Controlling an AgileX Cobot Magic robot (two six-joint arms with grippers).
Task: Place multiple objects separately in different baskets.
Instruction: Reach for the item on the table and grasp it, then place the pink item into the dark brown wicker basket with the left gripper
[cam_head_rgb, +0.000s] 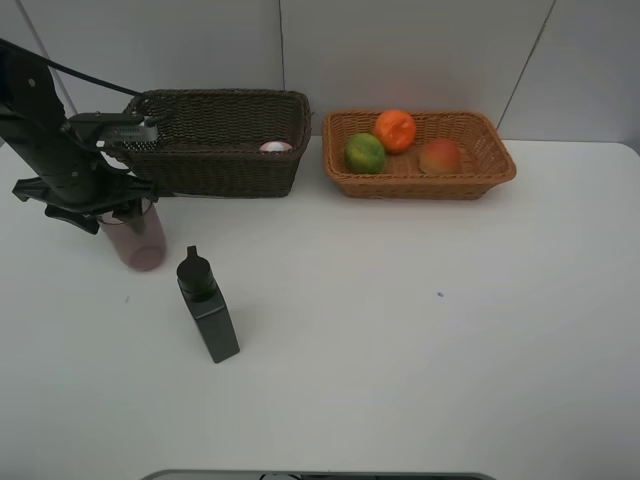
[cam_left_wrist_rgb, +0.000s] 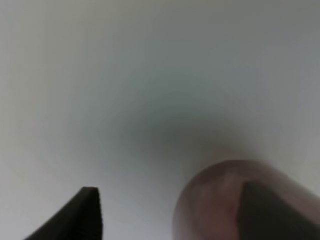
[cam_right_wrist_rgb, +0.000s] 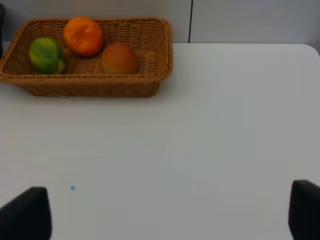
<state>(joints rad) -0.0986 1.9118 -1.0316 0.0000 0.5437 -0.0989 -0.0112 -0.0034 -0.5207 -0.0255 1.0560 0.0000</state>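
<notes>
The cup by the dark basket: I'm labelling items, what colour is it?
The cup is translucent pinkish; the exterior high view shows it best.

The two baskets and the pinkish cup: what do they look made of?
Dark basket: woven wicker or rattan, matt dark brown, strands visible. Tan basket: same weave, lighter orange-tan. Cup: translucent pinkish, smooth, probably plastic, though glass cannot be ruled out.

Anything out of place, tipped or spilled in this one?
Nothing stands out. The orange, green fruit and peach sit in the light basket; the cup and black bottle are on the table, nothing spilled.
</notes>
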